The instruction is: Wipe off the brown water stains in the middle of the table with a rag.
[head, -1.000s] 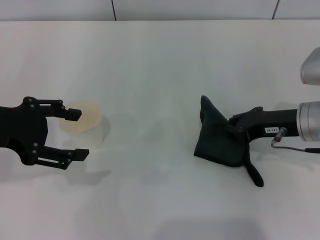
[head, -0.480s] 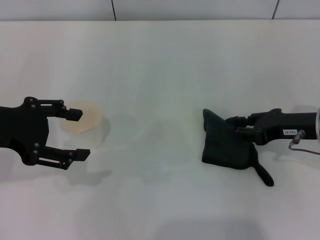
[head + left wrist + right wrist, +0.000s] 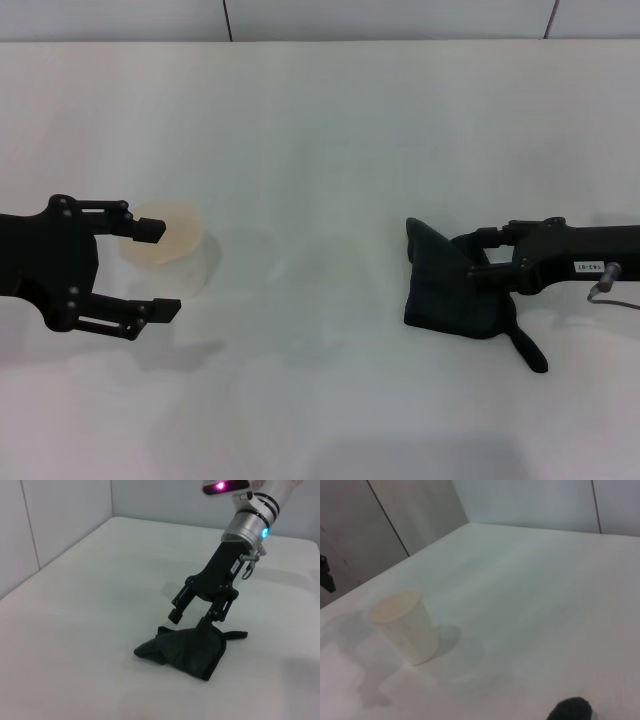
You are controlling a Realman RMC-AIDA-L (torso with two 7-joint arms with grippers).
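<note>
The rag [image 3: 445, 295] is a dark charcoal cloth with a narrow tail, lying crumpled on the white table [image 3: 320, 120] at the right. My right gripper [image 3: 466, 257] is open just over the rag's right edge. In the left wrist view the right gripper [image 3: 190, 620] has one finger lifted clear and the other resting on the rag [image 3: 185, 647]. My left gripper [image 3: 158, 270] is open and empty at the far left. No brown water stains show in any view.
A whitish cup [image 3: 165, 245] with an orange-tinted inside stands upright on the table, below and beyond the left gripper's fingers, untouched; it also shows in the right wrist view [image 3: 405, 627]. A wall runs along the table's far edge.
The right gripper pulled the rag a little to the right, then opened its fingers; the rag now lies loose on the table. The left arm has not moved.
</note>
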